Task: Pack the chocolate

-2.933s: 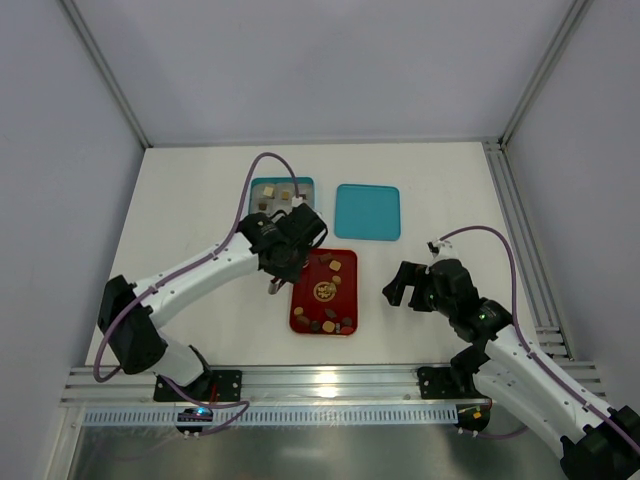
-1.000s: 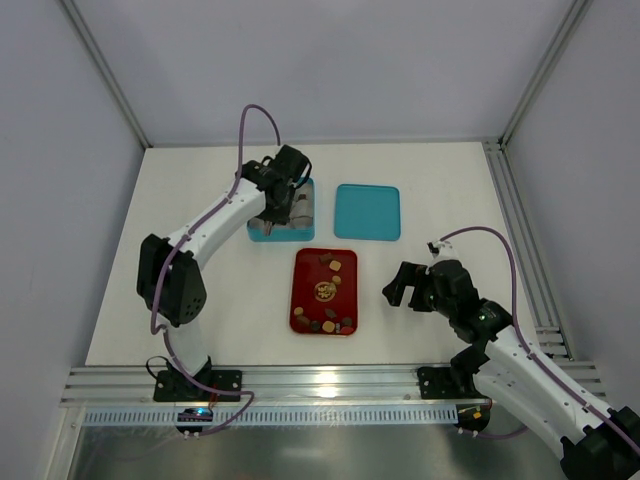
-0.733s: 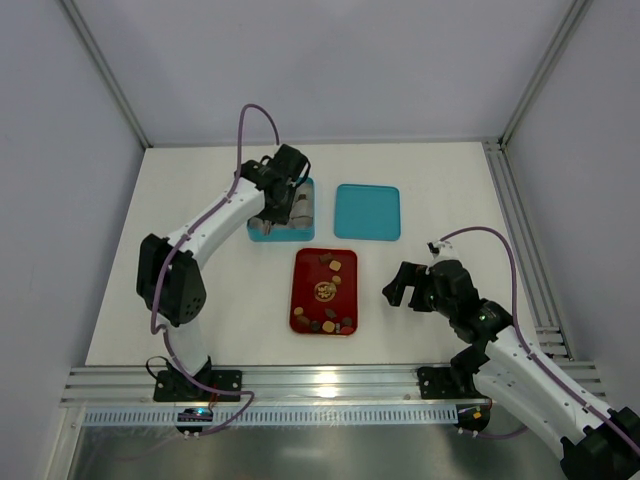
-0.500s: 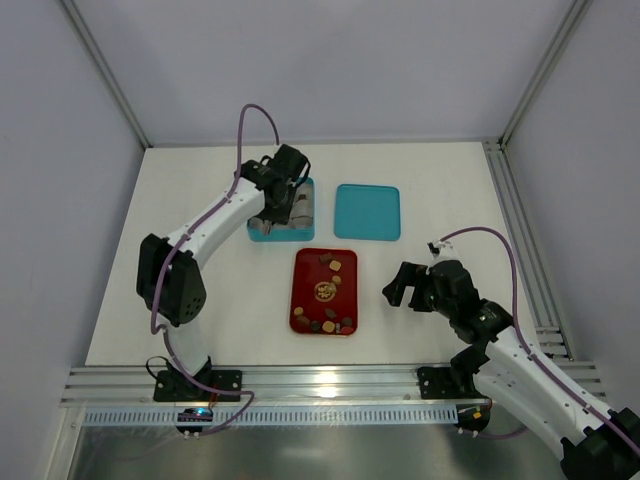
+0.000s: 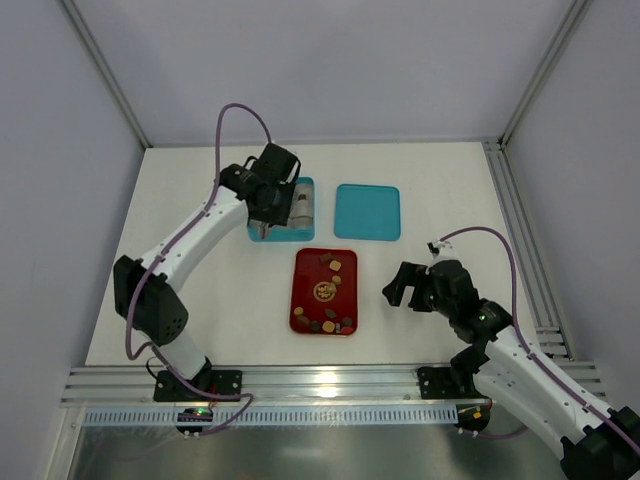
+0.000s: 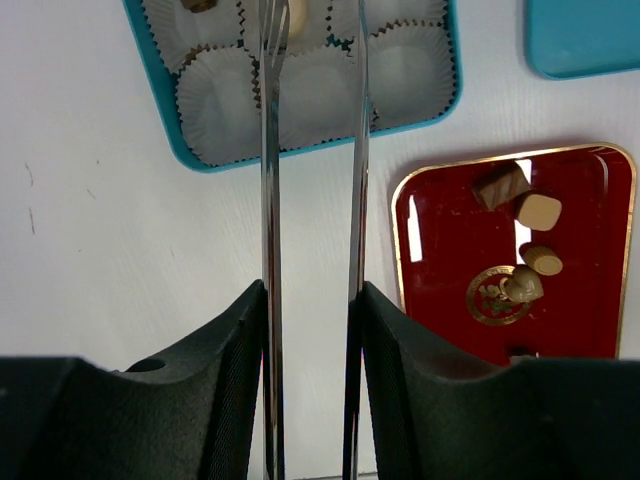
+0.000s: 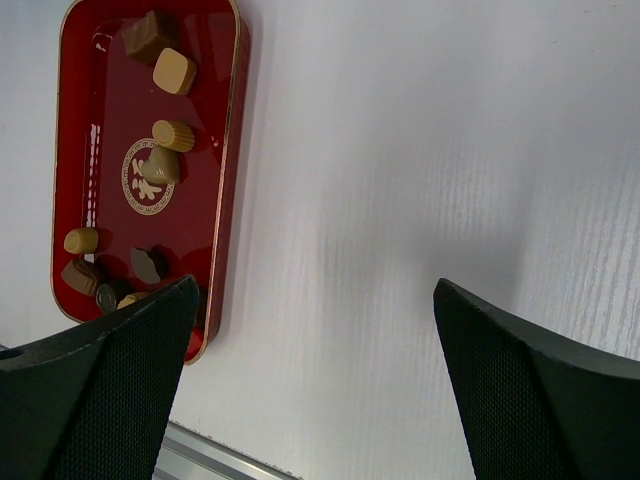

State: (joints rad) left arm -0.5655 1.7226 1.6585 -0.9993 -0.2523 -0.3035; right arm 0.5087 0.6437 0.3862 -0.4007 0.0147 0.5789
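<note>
Left gripper (image 6: 315, 30): apart above teal box (image 6: 160, 90), far edge, holding metal tongs
Right gripper (image 7: 315, 290): spread, nothing held
Chocolate (image 7: 174, 72): mostly on red tray (image 7: 210, 200), mid-table
Risk: paper cups (image 6: 215, 105) get snagged by tines

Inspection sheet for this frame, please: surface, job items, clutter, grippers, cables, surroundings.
Surface: white table, a few faint scuffs.
Job's things: chocolate pieces loose on red tray; teal box of paper cups, near cups empty; teal lid beside it.
Clutter: nothing seen.
Grippers: left gripper part open, holding metal tongs, over the box; right gripper open, empty, right of the tray.
Cables: purple cable looping above left arm, another on right arm; both clear of the trays.
Surroundings: grey walls, aluminium rail at near edge.
</note>
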